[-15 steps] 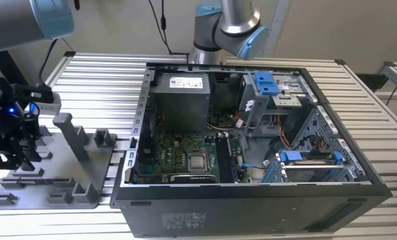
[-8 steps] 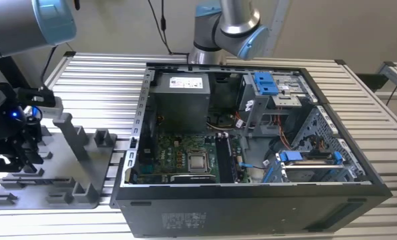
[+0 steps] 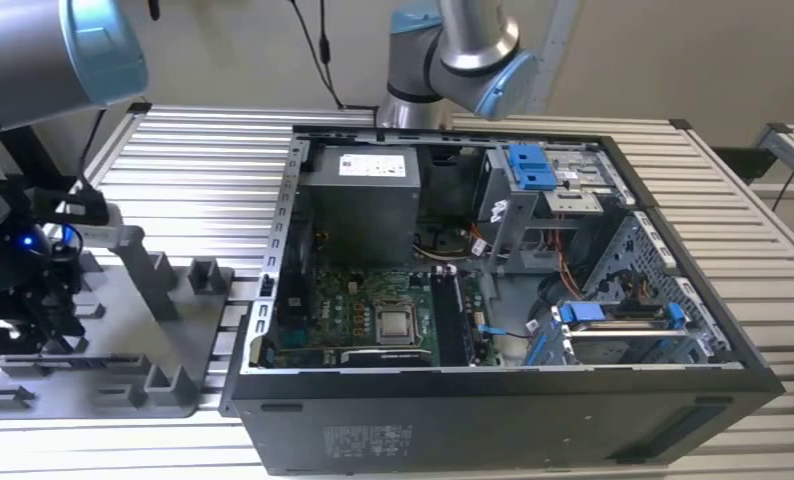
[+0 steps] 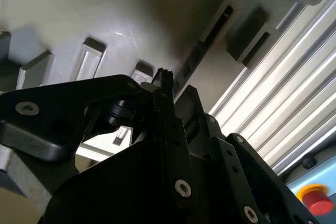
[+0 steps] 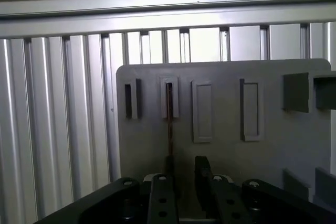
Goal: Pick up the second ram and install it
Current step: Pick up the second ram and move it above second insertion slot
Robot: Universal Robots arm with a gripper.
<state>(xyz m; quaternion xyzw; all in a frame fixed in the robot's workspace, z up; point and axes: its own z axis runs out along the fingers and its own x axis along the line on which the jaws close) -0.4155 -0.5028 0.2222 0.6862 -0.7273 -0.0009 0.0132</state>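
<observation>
The second ram (image 5: 169,121) is standing on its thin edge in a slot of the grey holder (image 5: 223,108). Its long side is pointing straight at the gripper (image 5: 185,165). The fingers (image 5: 202,167) are sitting open, holding nothing, with the ram's near end just beside one.

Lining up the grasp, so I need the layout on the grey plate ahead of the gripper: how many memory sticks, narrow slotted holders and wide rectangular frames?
In the first wrist view:
Memory sticks, the second ram standing edge-on: 1
Narrow slotted holders: 2
Wide rectangular frames: 2
Total: 5
</observation>
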